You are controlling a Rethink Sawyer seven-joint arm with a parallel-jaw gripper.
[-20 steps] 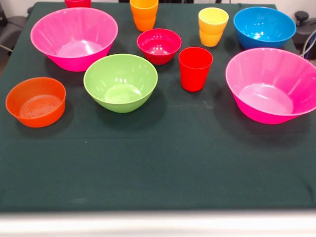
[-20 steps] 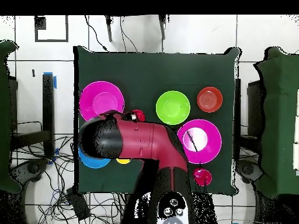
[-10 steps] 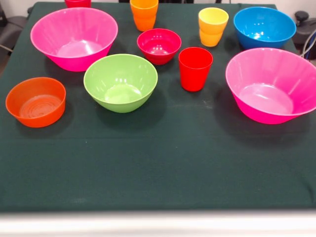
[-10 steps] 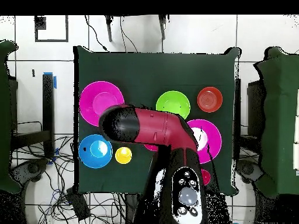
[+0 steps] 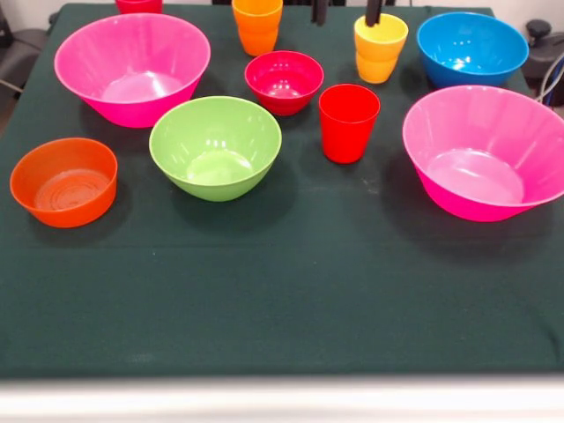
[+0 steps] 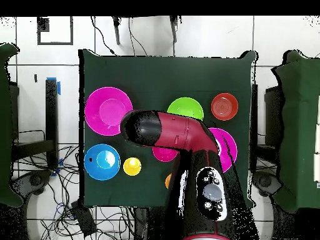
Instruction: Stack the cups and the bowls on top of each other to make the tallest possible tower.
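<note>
Gripper (image 5: 346, 11): only two dark tips show at top edge, spread apart, empty | arm (image 6: 178, 134) hides red cup (image 5: 348, 122) overhead

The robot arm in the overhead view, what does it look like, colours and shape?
The arm is a thick, rounded tube in glossy dark red with black sections: a black rounded cap at its wrist end and a black panel lower down with a grey round button and small red marks. In the front view only two dark, narrow fingers show at the top edge.
</note>
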